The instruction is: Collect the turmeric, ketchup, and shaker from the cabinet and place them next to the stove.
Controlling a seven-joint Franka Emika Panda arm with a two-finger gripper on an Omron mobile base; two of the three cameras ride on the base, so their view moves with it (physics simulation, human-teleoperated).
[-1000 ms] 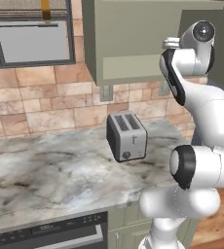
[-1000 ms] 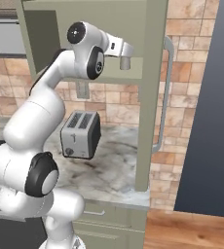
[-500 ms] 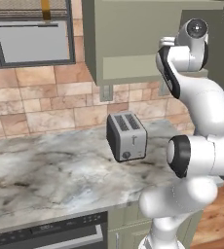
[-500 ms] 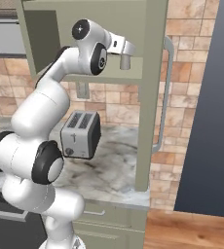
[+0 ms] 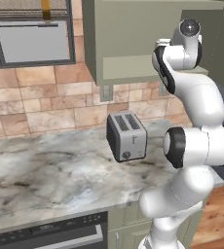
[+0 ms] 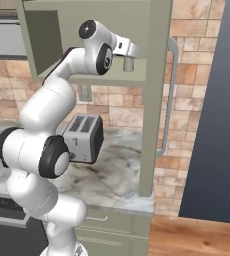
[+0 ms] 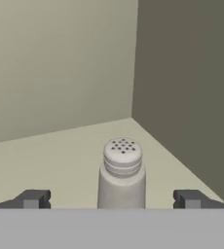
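two dark fingertips (image 7: 33,199) stand wide apart at the bottom of the hand view, the gripper (image 7: 111,200) open and holding nothing. between them, touching neither, the shaker (image 7: 122,172) stands upright on the cabinet (image 7: 60,87) shelf, near the inner corner where two walls meet. in the left base view a toaster (image 5: 126,136) sits on the marble counter (image 5: 50,175) below the cabinet, and to its right the arm reaches up into it.
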